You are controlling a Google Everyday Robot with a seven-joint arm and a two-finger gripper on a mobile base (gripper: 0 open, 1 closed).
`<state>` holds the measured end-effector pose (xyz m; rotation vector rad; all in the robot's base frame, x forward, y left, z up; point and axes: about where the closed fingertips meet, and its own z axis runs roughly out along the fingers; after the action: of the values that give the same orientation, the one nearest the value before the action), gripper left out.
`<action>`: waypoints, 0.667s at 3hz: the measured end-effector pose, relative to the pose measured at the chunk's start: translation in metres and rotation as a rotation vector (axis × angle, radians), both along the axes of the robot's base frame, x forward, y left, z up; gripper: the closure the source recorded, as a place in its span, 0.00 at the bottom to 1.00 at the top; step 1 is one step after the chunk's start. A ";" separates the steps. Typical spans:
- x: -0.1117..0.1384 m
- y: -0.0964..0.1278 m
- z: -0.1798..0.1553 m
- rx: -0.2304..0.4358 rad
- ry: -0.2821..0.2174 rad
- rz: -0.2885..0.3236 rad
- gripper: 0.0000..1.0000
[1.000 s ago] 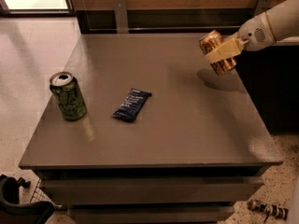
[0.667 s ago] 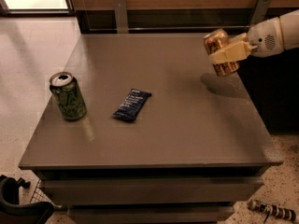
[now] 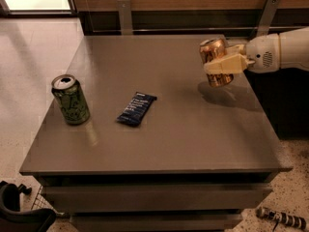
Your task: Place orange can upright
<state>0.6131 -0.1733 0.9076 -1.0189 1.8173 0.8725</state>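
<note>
End effector [image 3: 219, 59] around half-hidden orange can [image 3: 212, 49]

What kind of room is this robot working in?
Probably an office break area: a grey table holding a green can and snack bar. The gripper holds the orange can above its right side.

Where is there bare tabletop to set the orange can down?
The claw holds the orange can above the table, near its right edge. Bare: from the snack packet across to that edge. Crowded: left side, with the green can.
</note>
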 end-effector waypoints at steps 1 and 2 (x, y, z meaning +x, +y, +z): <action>-0.006 0.014 0.003 0.060 -0.045 0.007 1.00; -0.005 0.027 0.010 0.105 -0.108 0.007 1.00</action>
<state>0.6081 -0.1463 0.9179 -0.9873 1.6613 0.8899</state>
